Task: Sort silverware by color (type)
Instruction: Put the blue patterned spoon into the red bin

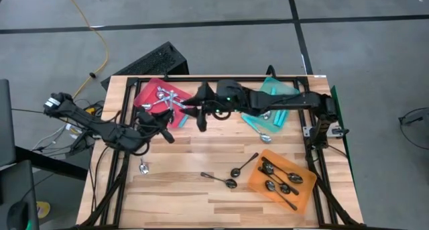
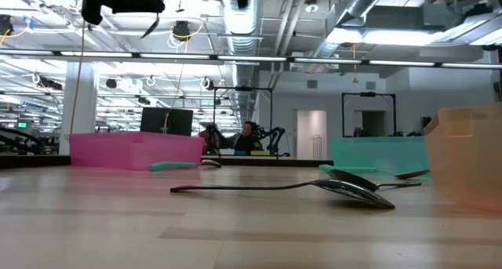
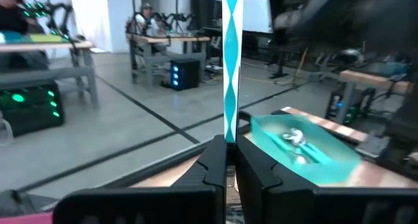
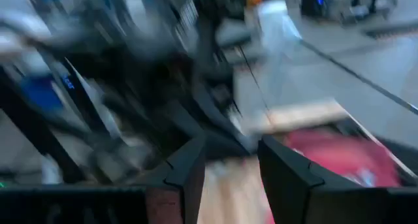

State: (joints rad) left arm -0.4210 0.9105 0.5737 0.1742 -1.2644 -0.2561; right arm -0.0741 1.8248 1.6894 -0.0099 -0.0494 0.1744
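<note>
Grey carpet floor [image 1: 201, 9] crossed by dark seams, ceiling ducts [image 2: 369, 2] over a bright open workshop.

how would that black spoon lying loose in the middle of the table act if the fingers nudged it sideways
The black spoon looks thin and probably light, so it would likely skid over the smooth wooden table. Resting on its rounded bowl with a long handle, it may pivot rather than move straight. It looks stiff, so bending seems unlikely.

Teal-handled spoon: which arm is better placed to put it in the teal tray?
Probably the right: its arm is mounted on the teal tray's side. The left gripper is shut on the spoon, facing the teal tray. The right gripper hangs open and empty near the red tray.
</note>
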